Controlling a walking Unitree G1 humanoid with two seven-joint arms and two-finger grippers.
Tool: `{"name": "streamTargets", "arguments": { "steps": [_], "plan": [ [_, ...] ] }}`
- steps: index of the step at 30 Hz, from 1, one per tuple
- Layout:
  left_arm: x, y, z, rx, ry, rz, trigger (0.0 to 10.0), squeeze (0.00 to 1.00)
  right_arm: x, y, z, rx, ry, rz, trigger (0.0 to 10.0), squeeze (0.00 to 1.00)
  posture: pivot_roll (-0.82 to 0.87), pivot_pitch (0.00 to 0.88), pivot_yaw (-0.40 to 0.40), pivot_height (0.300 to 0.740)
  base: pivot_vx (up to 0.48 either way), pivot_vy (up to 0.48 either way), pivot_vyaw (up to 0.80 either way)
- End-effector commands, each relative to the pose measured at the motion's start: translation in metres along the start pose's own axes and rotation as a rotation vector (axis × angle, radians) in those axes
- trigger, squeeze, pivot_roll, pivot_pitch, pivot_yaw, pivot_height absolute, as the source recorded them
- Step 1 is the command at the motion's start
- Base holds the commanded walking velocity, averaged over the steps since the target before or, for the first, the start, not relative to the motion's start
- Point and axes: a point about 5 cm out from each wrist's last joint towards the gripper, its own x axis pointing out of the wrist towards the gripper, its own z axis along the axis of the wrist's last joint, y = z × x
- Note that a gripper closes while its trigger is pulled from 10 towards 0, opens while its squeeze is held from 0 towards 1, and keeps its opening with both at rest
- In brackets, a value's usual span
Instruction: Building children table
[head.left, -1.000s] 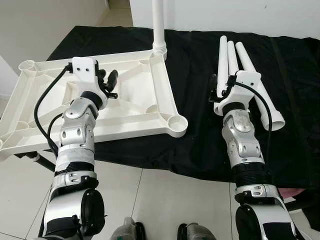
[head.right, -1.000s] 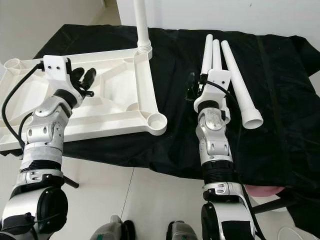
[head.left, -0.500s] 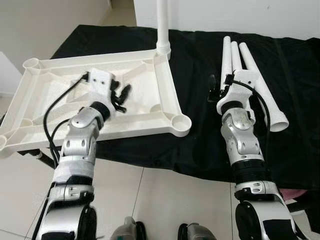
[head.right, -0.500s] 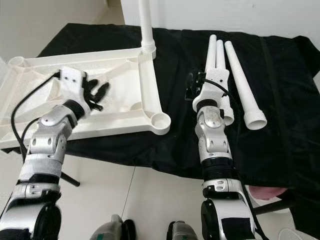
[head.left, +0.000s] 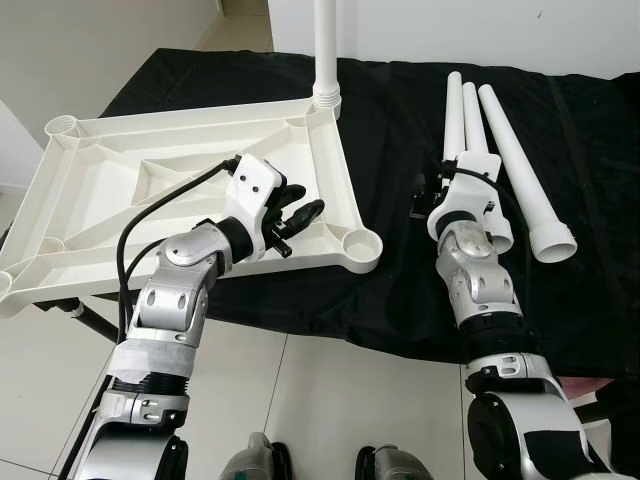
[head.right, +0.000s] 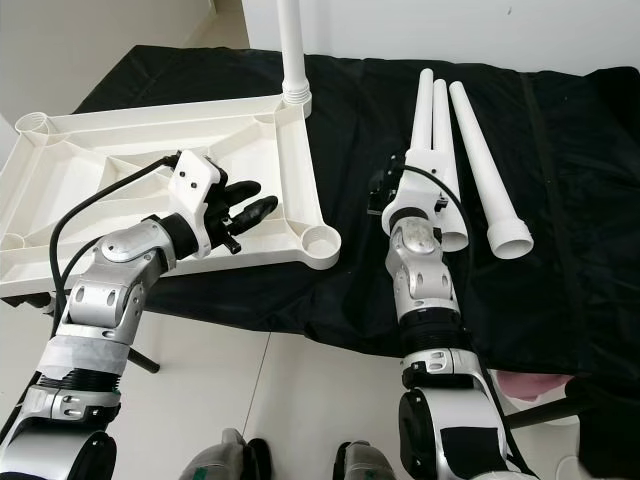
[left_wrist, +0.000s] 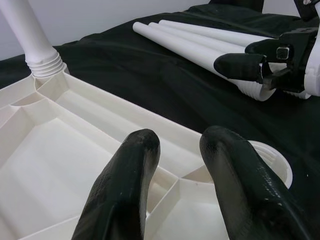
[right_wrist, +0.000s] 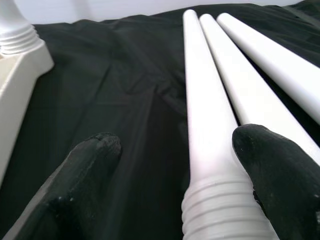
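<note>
I am looking down at an upturned white tabletop (head.left: 120, 200) that is lying on a black cloth (head.left: 390, 130), its ribbed underside facing up. One white leg (head.left: 325, 50) is already standing upright in the far corner socket nearest the middle of the cloth. The near corner socket (head.left: 358, 243) on that same side is sitting empty.

My left claw (head.left: 298, 213) is hovering over the near edge of the tabletop, close to that empty socket, with its two black fingers (left_wrist: 125, 190) parted and gripping nothing.

Three loose legs (head.left: 490, 150) are lying side by side on the cloth to the right, well apart from the tabletop, their wide ends pointing toward me.

My right claw (right_wrist: 200, 165) is sitting at the threaded end of the innermost loose leg (right_wrist: 207, 130), released, with one finger on either side of it. I cannot tell whether the fingers are touching that leg.
</note>
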Motion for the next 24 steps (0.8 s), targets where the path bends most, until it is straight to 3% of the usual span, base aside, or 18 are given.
{"name": "streamTargets", "arguments": {
  "steps": [1,14,24],
  "plan": [
    [-0.003,0.006,0.001,-0.006,0.005,0.066,10.0,0.00,0.001,-0.002,-0.004,-0.001,0.032,-0.026,10.0,0.00,-0.07,0.103,0.076,0.740,0.000,0.000,0.00],
    [-0.002,0.013,0.006,0.024,-0.007,0.101,10.0,0.00,0.000,-0.006,-0.022,0.031,0.177,-0.029,10.0,0.00,-0.07,0.087,0.057,0.740,0.000,0.000,0.00],
    [-0.006,0.019,0.009,0.042,-0.016,0.136,10.0,0.00,-0.003,0.004,-0.034,-0.026,0.224,0.037,10.0,0.00,-0.06,0.070,0.052,0.740,0.000,0.000,0.00]
  ]
}}
